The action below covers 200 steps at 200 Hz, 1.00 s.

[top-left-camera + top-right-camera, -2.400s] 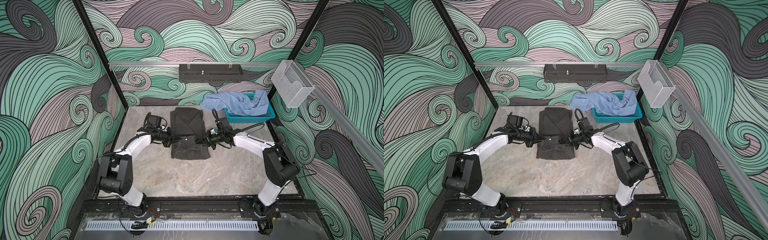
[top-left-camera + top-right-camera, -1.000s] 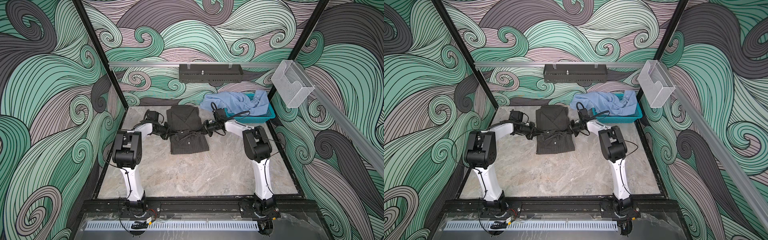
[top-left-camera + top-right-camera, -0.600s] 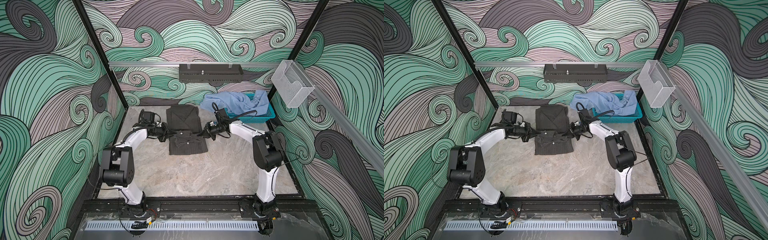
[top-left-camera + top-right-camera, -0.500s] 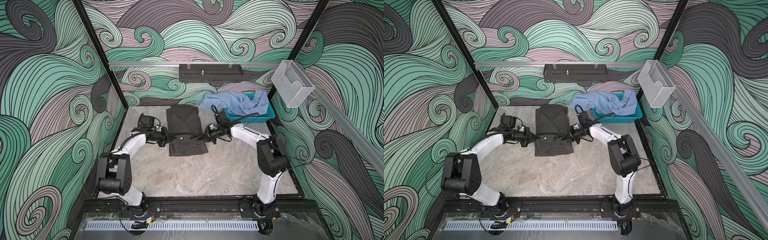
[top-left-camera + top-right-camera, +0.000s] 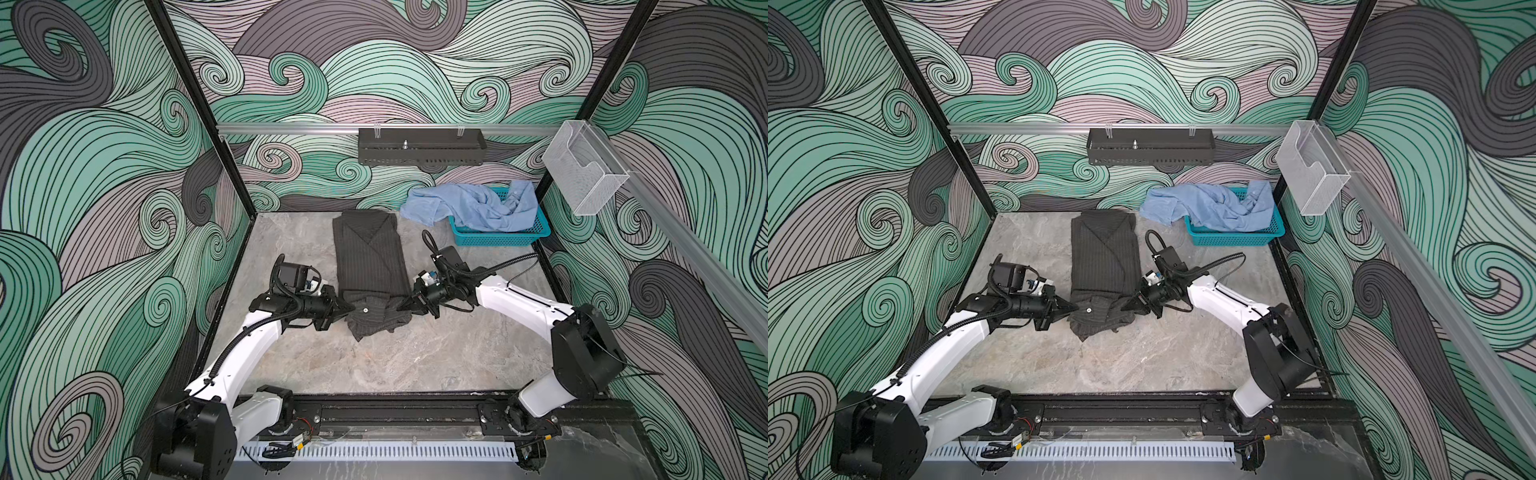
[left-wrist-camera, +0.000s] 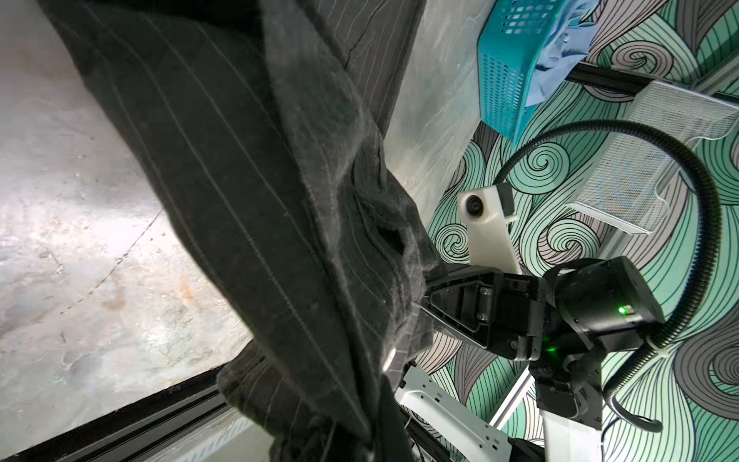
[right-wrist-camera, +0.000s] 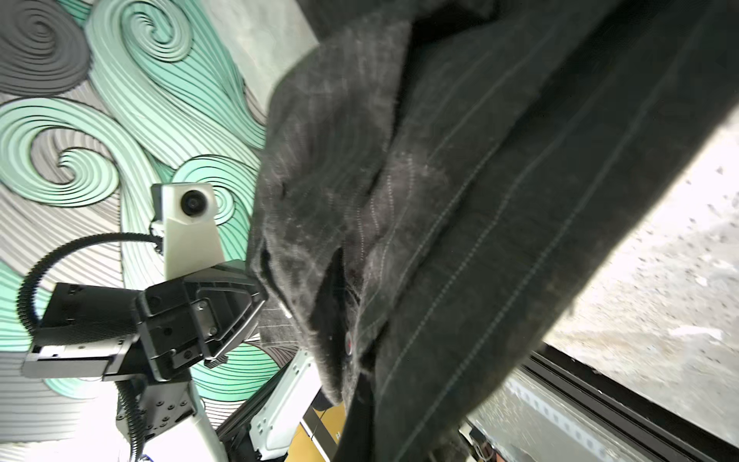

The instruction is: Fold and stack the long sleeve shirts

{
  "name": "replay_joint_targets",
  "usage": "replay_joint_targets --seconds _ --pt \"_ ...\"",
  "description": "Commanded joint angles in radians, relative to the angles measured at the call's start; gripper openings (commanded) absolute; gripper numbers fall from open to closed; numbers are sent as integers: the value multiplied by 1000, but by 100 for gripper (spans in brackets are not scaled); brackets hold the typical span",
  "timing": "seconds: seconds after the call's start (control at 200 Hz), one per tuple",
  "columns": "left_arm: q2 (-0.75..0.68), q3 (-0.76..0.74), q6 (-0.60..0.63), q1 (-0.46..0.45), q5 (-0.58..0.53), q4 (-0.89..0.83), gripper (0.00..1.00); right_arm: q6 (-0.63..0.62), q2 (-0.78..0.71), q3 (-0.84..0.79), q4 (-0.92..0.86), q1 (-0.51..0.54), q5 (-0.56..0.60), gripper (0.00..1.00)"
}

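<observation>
1. The grey shirt lies flat from the table's centre toward 12 o'clock, its near end bunched and lifted.
2. The left claw is clamped on that end's 9 o'clock edge, and the right claw on its 3 o'clock edge.
3. The blue shirt slumps over the basket at 1 o'clock.
4. The cloth looks soft, light and limp and will likely sag between grips, so corners and seams are the best holds.

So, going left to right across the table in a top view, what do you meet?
left gripper → grey shirt → right gripper → basket
</observation>
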Motion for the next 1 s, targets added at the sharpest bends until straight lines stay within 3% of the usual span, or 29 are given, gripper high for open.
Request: replay_joint_targets --seconds 0.0,0.105,0.315,0.681,0.796,0.871,0.966,0.996 --pt "93 106 5 17 -22 22 0 1 60 92 2 -28 -8 6" --pt "250 230 57 47 41 9 0 -5 154 214 -8 -67 -21 7" --pt "532 443 104 88 51 19 0 -42 430 530 -92 -125 -57 9" --pt "811 526 26 164 34 167 0 -19 772 789 -86 -181 -25 12" --pt "872 559 -14 168 43 215 11 -14 818 823 -87 -188 -10 17" --pt "891 577 -34 174 41 238 30 -21 832 846 -90 -191 -3 22" --pt "894 606 -47 183 41 252 44 -50 836 891 -125 -195 17 29" --pt "891 616 -47 184 40 250 54 -65 835 910 -142 -197 21 32"
